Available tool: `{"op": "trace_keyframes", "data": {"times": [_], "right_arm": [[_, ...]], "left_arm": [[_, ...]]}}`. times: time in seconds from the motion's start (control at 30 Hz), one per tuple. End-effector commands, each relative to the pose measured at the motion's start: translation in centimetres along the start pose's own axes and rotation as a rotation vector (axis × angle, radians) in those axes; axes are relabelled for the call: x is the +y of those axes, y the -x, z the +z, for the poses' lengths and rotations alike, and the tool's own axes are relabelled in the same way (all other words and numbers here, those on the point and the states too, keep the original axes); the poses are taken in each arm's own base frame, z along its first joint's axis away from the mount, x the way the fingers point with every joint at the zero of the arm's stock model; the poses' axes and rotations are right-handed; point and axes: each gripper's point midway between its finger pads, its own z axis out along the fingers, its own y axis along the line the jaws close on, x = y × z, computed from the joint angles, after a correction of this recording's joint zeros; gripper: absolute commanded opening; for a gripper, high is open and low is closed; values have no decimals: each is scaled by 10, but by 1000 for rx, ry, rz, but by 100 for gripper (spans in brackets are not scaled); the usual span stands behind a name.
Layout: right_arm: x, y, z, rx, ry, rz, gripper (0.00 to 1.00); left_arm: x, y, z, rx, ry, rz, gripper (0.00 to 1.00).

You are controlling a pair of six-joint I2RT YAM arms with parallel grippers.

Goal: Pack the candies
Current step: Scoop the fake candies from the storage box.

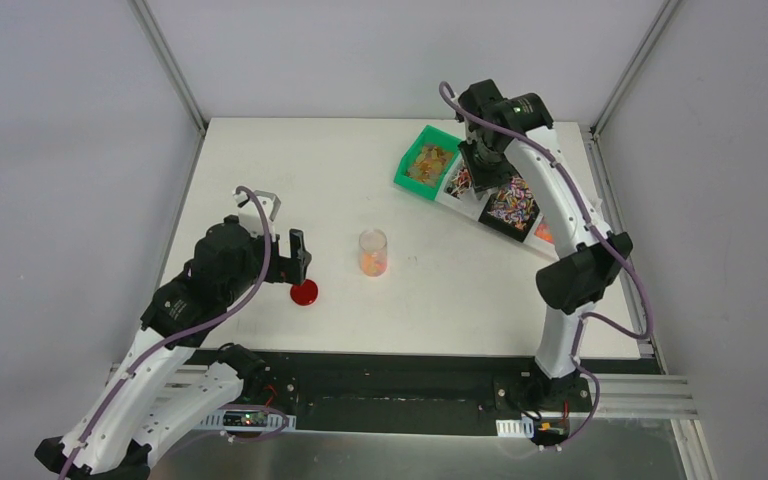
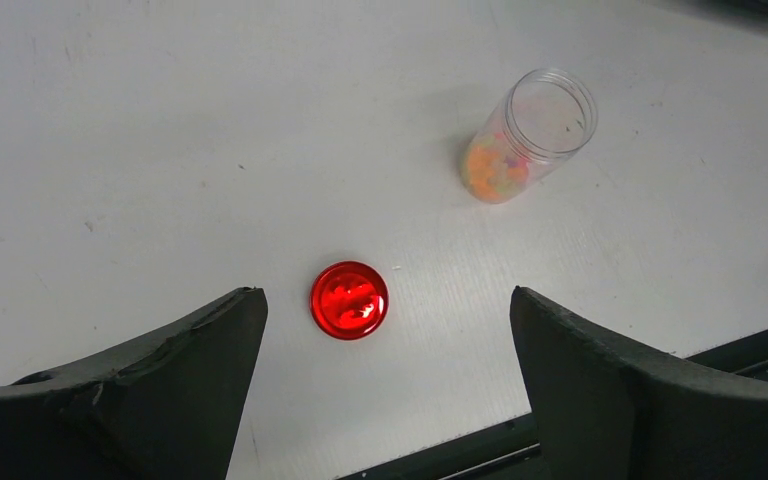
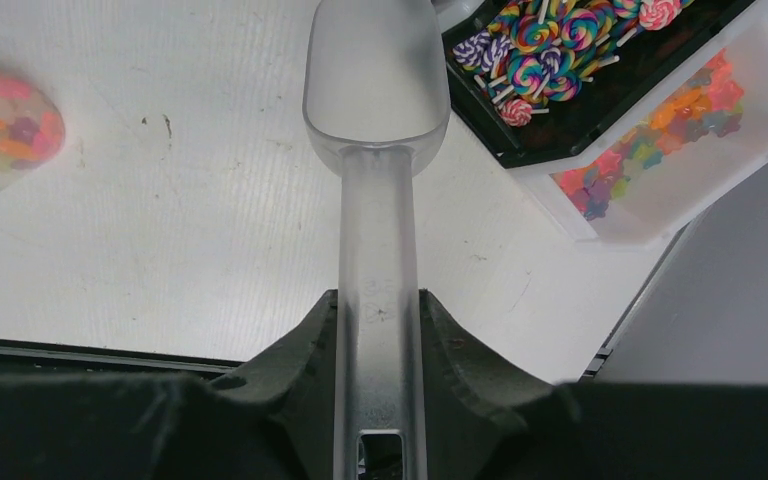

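1. We see a clear jar [image 1: 372,252] standing open at mid-table. A shallow layer of candies [image 2: 495,170] lies at its bottom, and most of its height is unfilled.
2. The bulk of the candies sits in the row of bins [image 1: 405,180] at the far right of the table [image 1: 260,180]. There are swirled lollipops in the black bin [image 3: 610,122] and star-shaped sweets in the clear bin [image 3: 680,205] beside it.
3. The right gripper [image 3: 378,335] is clamped on the handle of the clear scoop [image 3: 375,80]. The scoop's bowl is empty and hangs over bare table just beside the black bin.
4. The left gripper [image 2: 388,370] is spread wide with nothing in it, above the red lid [image 2: 349,299]. The lid lies flat on the table, near the jar but apart from it.
5. We judge the packing to be started but far from finished. More scoopfuls have to go from the bins into the jar, and the lid is not yet on.
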Motion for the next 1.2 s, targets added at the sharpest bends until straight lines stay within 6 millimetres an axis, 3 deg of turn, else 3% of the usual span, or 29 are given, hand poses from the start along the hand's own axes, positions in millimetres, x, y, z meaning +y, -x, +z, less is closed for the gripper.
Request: {"op": "trace_keyframes", "data": {"times": [0.0,0.83,1.17], "right_arm": [[-10,2,0,34,-69,49,0],[-5,7,41,164,-132,91,0],[-2,15,69,170,-158,109,0]], "left_arm": [[5,12,-3,-60,22,6,96],[5,14,-6,-75,17,2,96],[6,14,-7,-79,21,2,96]]}}
